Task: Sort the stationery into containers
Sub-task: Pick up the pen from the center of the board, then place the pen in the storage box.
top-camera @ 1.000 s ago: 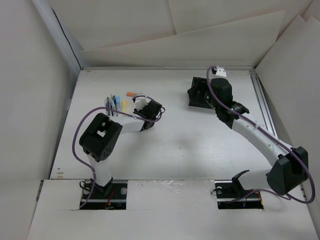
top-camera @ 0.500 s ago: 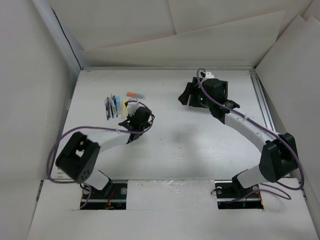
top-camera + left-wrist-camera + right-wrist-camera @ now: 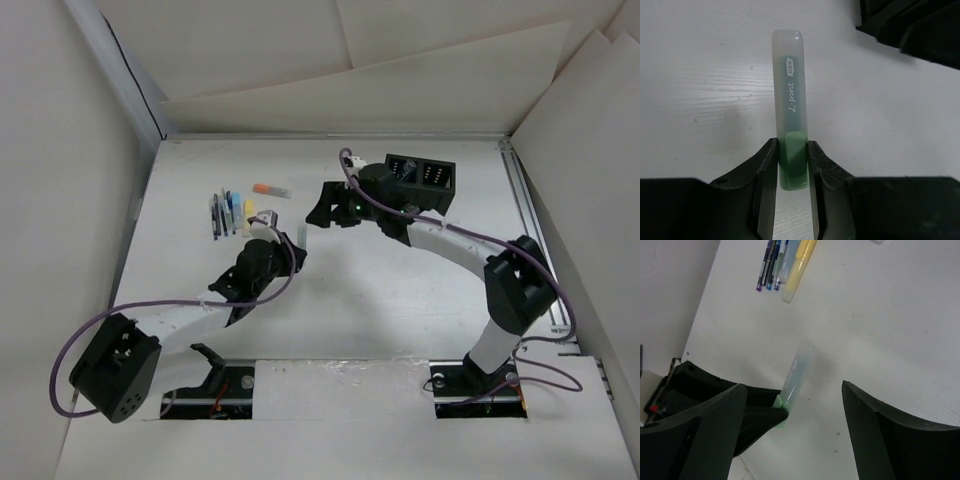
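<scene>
Green highlighter (image 3: 789, 95) clamped in left fingers (image 3: 767, 160), left of centre on the white counter (image 3: 400, 300).
Black two-compartment organizer (image 3: 421, 174) at far side, uncovered now that the right arm has swung left. Right fingers (image 3: 715, 430) spread wide, facing the highlighter. Highlighter: green body gripped, frosted cap forward, "L-point" printed. Left arm has drawn back from the pen row (image 3: 228, 212).

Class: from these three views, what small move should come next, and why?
Probably the right hand should ease forward and close on the green highlighter. The left hand grips its green end, the right hand is open facing it, and the black organizer sits on the right arm's side.
</scene>
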You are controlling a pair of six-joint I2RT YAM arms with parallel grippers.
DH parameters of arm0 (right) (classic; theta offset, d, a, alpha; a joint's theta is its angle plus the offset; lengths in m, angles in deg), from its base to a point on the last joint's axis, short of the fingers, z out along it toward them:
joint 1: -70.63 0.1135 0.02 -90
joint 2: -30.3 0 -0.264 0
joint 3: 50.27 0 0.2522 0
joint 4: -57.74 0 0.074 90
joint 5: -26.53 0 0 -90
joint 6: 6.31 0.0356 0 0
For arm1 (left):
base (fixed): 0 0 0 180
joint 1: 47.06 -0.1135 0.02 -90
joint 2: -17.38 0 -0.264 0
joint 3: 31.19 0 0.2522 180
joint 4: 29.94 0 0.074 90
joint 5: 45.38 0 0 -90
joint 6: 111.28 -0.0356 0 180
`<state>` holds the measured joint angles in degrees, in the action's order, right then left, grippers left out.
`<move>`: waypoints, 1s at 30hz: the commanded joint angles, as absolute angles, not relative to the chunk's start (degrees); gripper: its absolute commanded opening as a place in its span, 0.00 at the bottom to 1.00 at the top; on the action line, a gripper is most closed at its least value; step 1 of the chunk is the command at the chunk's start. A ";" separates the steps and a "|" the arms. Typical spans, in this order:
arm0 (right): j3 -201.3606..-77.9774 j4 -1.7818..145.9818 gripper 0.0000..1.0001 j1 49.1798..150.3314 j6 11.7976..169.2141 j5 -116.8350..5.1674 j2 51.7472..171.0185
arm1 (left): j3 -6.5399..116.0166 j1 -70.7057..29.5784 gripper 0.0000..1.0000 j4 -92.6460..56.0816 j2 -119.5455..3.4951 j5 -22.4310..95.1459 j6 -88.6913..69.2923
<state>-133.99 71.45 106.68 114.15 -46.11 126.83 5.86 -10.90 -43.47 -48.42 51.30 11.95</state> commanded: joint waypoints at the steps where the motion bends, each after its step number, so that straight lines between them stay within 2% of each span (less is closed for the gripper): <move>1: -137.77 67.55 0.82 106.93 116.21 -44.23 129.69 | 5.86 -11.03 0.02 -50.89 -45.73 46.03 9.22; 10: -138.30 65.27 0.71 106.93 118.85 -41.86 133.93 | 4.72 -11.03 0.02 -52.04 -43.44 44.97 8.16; 14: -138.30 63.68 0.61 106.93 119.37 -38.08 135.16 | 4.72 -11.03 0.02 -52.56 -44.66 44.44 8.16; 15: -138.30 63.68 0.58 106.93 119.37 -38.07 135.16 | 4.72 -11.03 0.02 -52.57 -44.67 43.92 8.16; 16: -138.30 63.16 0.49 106.93 119.37 -38.07 135.76 | 4.72 -11.03 0.02 -52.57 -44.67 43.92 8.16; 22: -137.78 62.02 0.30 106.93 119.90 -36.23 136.30 | 4.72 -11.03 0.02 -52.57 -44.67 43.92 8.16; 23: -137.78 62.01 0.17 106.93 120.42 -36.23 136.30 | 4.72 -11.03 0.02 -52.57 -44.67 43.92 8.16; 25: -137.78 62.01 0.11 106.41 120.43 -36.23 136.30 | 5.24 -11.03 0.05 -52.57 -45.20 43.92 8.16; 26: -137.78 62.01 0.09 106.40 120.43 -36.75 135.69 | 5.24 -11.03 0.08 -52.57 -45.20 43.92 8.69; 27: -137.78 62.01 0.07 105.70 120.43 -36.76 135.68 | 5.24 -11.03 0.16 -52.57 -45.20 43.92 8.69; 28: -137.25 62.01 0.06 105.70 120.43 -38.06 134.64 | 5.24 -11.03 0.39 -52.57 -45.20 43.92 8.69; 30: -137.25 62.01 0.06 103.33 120.43 -39.38 132.62 | 5.24 -11.03 0.57 -53.09 -45.20 43.92 8.69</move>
